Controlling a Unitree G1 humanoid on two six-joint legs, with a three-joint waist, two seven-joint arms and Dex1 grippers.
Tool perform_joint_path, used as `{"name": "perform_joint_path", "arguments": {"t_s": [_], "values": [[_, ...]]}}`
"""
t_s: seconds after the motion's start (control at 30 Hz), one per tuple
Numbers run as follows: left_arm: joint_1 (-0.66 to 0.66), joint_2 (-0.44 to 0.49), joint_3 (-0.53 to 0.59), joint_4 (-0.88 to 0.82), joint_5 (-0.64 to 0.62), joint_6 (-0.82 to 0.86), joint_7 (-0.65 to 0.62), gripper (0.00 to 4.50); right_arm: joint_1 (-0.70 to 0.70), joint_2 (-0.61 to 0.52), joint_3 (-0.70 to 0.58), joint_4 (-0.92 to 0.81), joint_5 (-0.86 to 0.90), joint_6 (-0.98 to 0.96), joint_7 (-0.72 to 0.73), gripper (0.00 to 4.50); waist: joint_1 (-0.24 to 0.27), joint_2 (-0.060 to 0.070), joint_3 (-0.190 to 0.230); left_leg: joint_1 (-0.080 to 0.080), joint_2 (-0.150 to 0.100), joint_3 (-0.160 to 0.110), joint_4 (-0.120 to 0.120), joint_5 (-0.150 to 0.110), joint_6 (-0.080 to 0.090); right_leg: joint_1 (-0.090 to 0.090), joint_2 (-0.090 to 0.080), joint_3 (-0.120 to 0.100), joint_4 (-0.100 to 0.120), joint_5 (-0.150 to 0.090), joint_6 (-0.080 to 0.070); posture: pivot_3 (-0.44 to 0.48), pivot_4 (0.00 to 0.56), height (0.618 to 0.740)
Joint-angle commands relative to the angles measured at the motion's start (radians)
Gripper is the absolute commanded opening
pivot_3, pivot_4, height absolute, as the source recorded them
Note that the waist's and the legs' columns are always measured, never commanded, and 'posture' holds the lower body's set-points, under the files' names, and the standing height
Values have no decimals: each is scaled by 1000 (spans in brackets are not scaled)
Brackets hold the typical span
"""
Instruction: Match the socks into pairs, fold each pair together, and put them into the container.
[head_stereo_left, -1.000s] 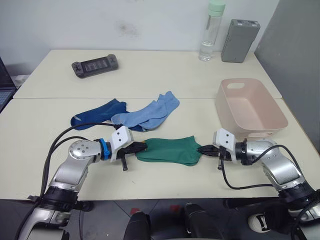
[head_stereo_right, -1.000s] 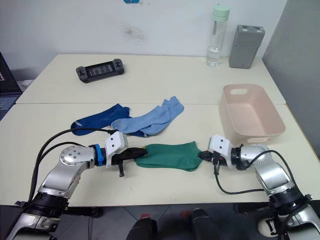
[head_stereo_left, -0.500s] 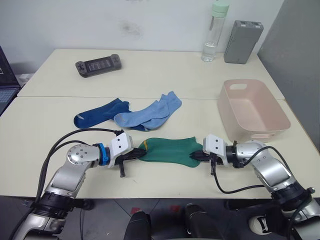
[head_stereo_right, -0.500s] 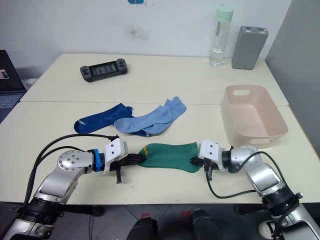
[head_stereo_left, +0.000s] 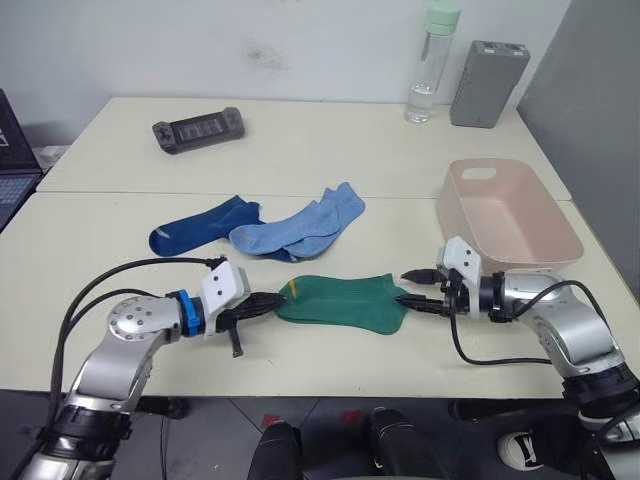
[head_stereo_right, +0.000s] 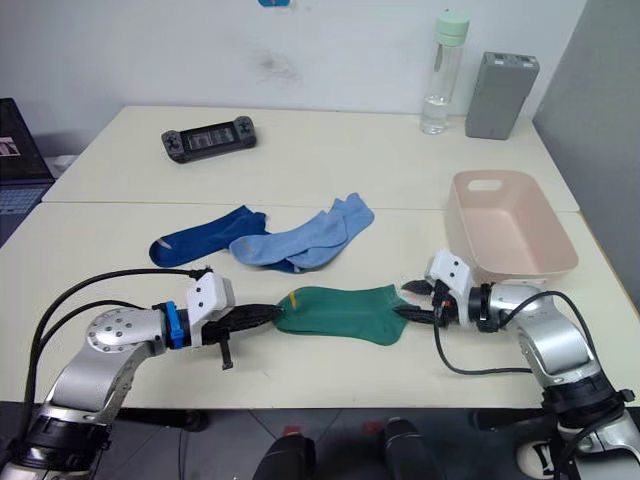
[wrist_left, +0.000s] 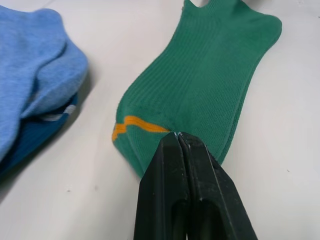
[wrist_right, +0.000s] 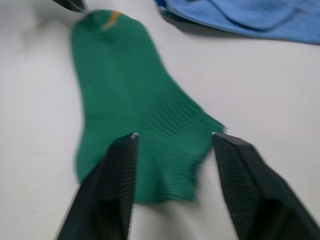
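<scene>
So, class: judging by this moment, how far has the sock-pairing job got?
Done: the green socks lie stacked as a pair. In hand: the left claw is shut on their toe end, while the right claw is open at the cuff end. Left: folding them, then pairing the light blue socks and navy socks. The pink container holds nothing yet.

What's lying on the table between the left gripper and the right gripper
The green socks lie flat between the left gripper and right gripper, per both eye views.

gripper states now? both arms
Left gripper: shut, fingers pinching the toe end of the green socks.
Right gripper: open, fingers spread at the socks' cuff end, holding nothing.
</scene>
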Motion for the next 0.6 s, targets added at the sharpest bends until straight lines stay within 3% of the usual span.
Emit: {"name": "perform_joint_path", "arguments": {"t_s": [0.03, 0.1, 0.3, 0.4, 0.6], "values": [[15, -1, 37, -71, -33, 17, 29, 0, -14, 9, -4, 10, -37, -27, -41, 3815, 0, 0, 0, 0, 0, 0, 0, 0, 0, 0, 0, 0, 0, 0, 0, 0, 150, 740], [28, -7, 38, -91, -38, 22, 41, 0, -22, 30, 11, 23, -48, 11, -67, 4482, -1, 0, 0, 0, 0, 0, 0, 0, 0, 0, 0, 0, 0, 0, 0, 0, 150, 740], [41, -7, 45, -110, -38, 26, 53, 0, -17, 42, 51, -25, -10, 142, -44, 4482, 1, 0, 0, 0, 0, 0, 0, 0, 0, 0, 0, 0, 0, 0, 0, 0, 150, 740], [38, -4, 44, -106, -36, 23, 54, 0, -11, 41, 85, -55, -17, 152, -27, 3834, 0, 0, 0, 0, 0, 0, 0, 0, 0, 0, 0, 0, 0, 0, 0, 0, 150, 740], [25, -5, 32, -96, -28, 16, 54, 0, 0, 34, 115, -78, -28, 148, -18, 1720, 0, 0, 0, 0, 0, 0, 0, 0, 0, 0, 0, 0, 0, 0, 0, 0, 150, 740]]}}
